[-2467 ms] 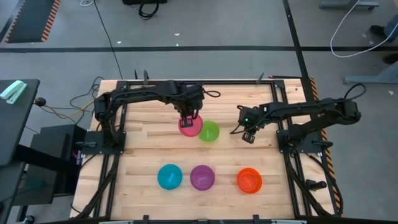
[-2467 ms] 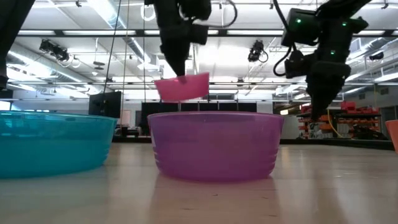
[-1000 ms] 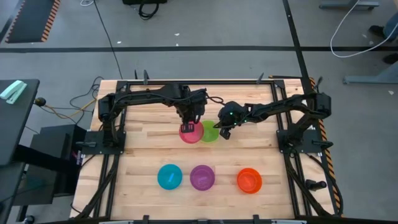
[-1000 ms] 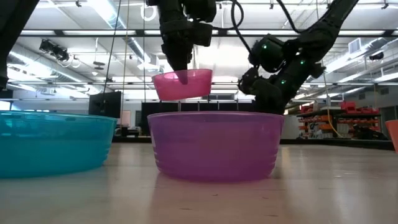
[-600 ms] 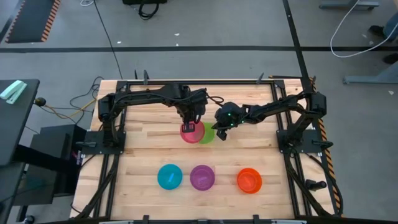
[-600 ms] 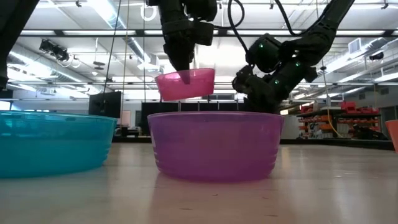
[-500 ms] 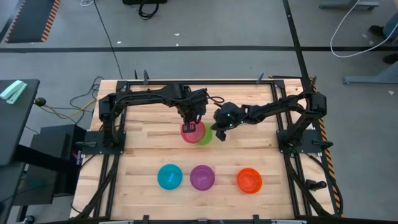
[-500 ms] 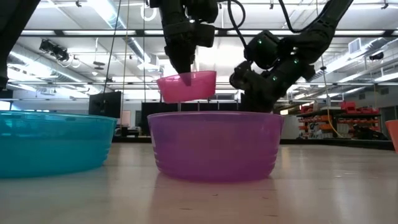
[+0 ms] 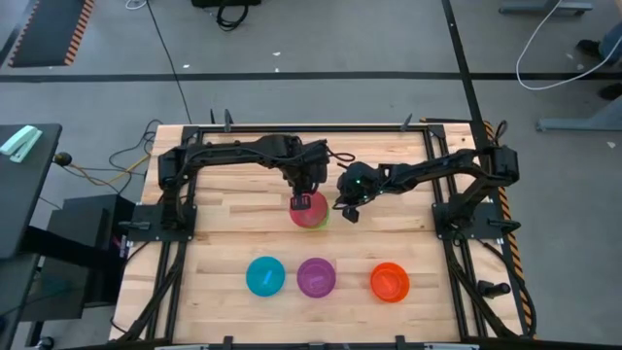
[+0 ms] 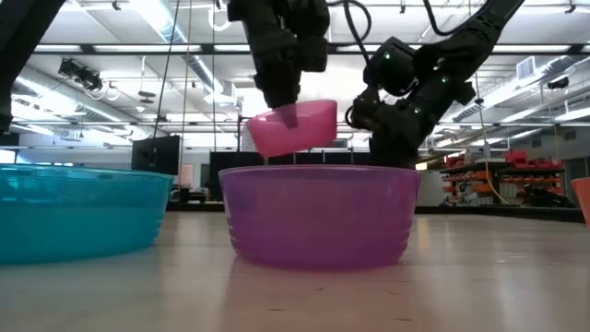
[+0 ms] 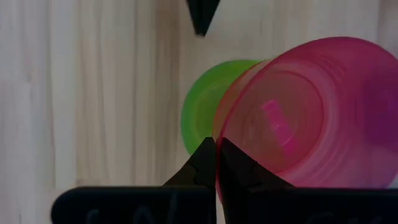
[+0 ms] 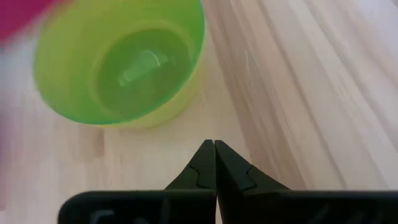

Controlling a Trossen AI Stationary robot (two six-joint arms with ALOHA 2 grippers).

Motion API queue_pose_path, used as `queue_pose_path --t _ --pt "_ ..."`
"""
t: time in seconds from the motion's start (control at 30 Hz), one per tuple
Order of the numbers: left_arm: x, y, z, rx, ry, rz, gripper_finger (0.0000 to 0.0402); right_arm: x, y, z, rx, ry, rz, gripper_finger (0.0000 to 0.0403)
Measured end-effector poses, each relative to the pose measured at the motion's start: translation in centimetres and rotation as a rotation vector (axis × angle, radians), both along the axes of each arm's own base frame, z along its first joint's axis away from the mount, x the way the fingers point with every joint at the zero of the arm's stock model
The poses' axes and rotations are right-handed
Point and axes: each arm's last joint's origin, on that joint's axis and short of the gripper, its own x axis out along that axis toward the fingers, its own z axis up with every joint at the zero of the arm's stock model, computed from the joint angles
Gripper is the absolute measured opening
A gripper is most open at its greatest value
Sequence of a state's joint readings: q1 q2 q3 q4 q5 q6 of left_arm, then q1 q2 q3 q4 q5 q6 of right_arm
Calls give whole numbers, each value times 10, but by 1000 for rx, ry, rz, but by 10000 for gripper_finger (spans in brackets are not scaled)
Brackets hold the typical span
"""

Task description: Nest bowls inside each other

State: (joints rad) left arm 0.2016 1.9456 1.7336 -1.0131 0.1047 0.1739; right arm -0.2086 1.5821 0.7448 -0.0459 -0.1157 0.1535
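A: Pink bowl point(image 9: 307, 209) hangs tilted from the left gripper point(image 9: 300, 200), rim pinched between its fingers, over the green bowl point(image 12: 122, 68) just below.

B: Why tilted?

A: One-sided rim grip, thin smooth plastic; probably sags. Translucent, round, tapered, so should nest.

B: Right gripper point(image 9: 348, 208)?

A: Fingers pressed together, empty, beside the green bowl; maybe bracing it.
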Motion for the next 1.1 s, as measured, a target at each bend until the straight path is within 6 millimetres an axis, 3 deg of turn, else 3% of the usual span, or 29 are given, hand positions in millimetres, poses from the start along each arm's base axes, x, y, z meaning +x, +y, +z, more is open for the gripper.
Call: queue_pose_path --t 0.37,1.1 --pt "15 11 -45 -11 104 -8 7 -4 9 8 -8 7 23 0" --pt "17 28 -62 -20 127 10 7 -9 22 3 -64 103 44 0"
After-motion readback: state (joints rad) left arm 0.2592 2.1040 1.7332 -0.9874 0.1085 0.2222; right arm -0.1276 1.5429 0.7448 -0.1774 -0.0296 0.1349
